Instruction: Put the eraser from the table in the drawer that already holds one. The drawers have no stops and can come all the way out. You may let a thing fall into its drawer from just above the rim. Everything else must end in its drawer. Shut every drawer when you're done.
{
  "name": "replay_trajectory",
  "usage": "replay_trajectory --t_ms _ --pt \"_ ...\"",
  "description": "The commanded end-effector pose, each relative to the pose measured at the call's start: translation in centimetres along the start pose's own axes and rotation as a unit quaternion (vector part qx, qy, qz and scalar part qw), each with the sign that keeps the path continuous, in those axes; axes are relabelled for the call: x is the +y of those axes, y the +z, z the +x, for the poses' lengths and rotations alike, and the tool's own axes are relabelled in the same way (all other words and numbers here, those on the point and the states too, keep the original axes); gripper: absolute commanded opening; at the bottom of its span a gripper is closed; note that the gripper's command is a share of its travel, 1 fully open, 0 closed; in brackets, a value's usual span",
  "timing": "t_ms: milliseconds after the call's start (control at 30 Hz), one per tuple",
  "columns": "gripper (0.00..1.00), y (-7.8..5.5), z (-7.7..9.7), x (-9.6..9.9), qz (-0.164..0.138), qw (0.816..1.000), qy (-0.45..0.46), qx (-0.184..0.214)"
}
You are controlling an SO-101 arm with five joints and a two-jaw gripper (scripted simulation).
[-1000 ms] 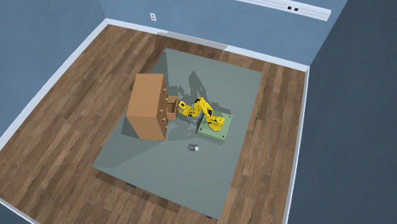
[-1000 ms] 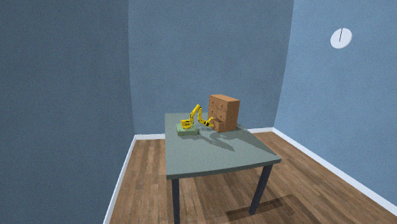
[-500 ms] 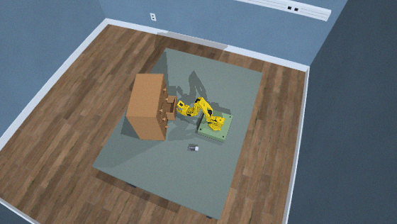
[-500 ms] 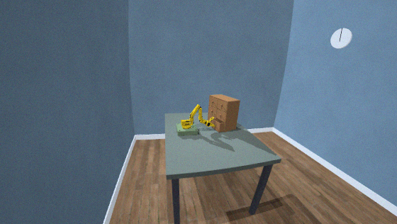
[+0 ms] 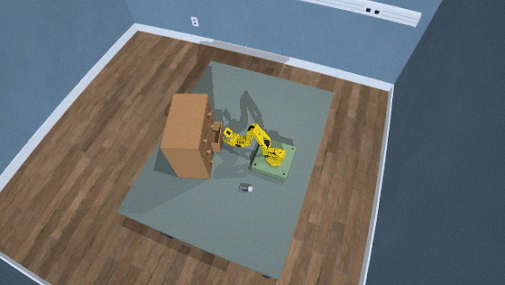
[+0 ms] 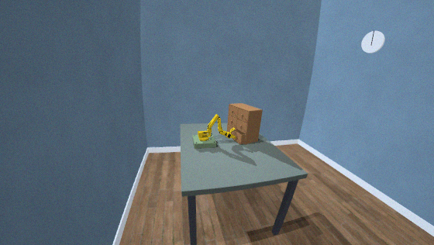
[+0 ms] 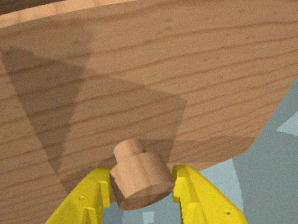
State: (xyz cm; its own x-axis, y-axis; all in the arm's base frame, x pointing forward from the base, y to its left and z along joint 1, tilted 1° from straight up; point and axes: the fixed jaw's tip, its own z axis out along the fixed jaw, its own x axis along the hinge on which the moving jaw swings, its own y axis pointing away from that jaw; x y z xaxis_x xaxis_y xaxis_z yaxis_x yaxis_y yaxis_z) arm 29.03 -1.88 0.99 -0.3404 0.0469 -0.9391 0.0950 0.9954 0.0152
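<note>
Gripper [image 5: 224, 134] [image 6: 234, 133] [image 7: 142, 187] is closed down to a narrow gap, one finger on each side of the wooden knob [image 7: 142, 181], and looks clamped on it; no eraser in it. Grip sits on the knob because that's the part of the drawer front [image 7: 215, 95] made for pulling or pushing, and a finger on both sides lets the arm do either. The drawer [image 5: 218, 149] [image 6: 240, 137] is right ahead of the fingertips, partly out of the cabinet [image 5: 186, 122] [image 6: 253, 125], which stands just beyond it. Wrist is held low and reaching forward, presumably to keep the push in line with this low drawer. Inside is too dark and small from the top, so can't tell if the other eraser is in there. The eraser to be moved, most likely the small grey-and-white block [image 5: 245, 188], lies on the table [image 5: 252, 225] [image 6: 232, 170], off to the gripper's side and well apart from it, on the arm-base side of the cabinet. Makes sense to leave it there while the only gripper handles the knob. No stops, so any further pull should be short; tugging too far could drop the drawer.

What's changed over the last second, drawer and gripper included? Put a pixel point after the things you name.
The open light-brown wooden drawer [image 5: 220, 141] [image 6: 240, 138] [image 7: 225, 60] has slid a little inward, toward the brown box-shaped cabinet [image 5: 189, 122] [image 6: 253, 125], and is still partly out. The yellow gripper [image 5: 224, 135] [image 6: 235, 133] [image 7: 141, 180] moved in with it, now shut on its round wooden knob [image 7: 141, 177]; I can't tell when it took hold. The small grey-and-white eraser [image 5: 245, 188] and green base plate [image 5: 288, 158] [image 6: 205, 146] stayed put.
</note>
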Motion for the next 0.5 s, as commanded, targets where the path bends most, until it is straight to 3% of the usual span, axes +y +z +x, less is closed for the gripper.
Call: replay_trajectory --t_ms 0,467 --pt "0.0 0.62 -0.32 0.04 0.0 1.0 -0.004 -0.005" --pt "0.0 1.48 -0.63 0.41 -0.005 1.0 -0.006 -0.005"
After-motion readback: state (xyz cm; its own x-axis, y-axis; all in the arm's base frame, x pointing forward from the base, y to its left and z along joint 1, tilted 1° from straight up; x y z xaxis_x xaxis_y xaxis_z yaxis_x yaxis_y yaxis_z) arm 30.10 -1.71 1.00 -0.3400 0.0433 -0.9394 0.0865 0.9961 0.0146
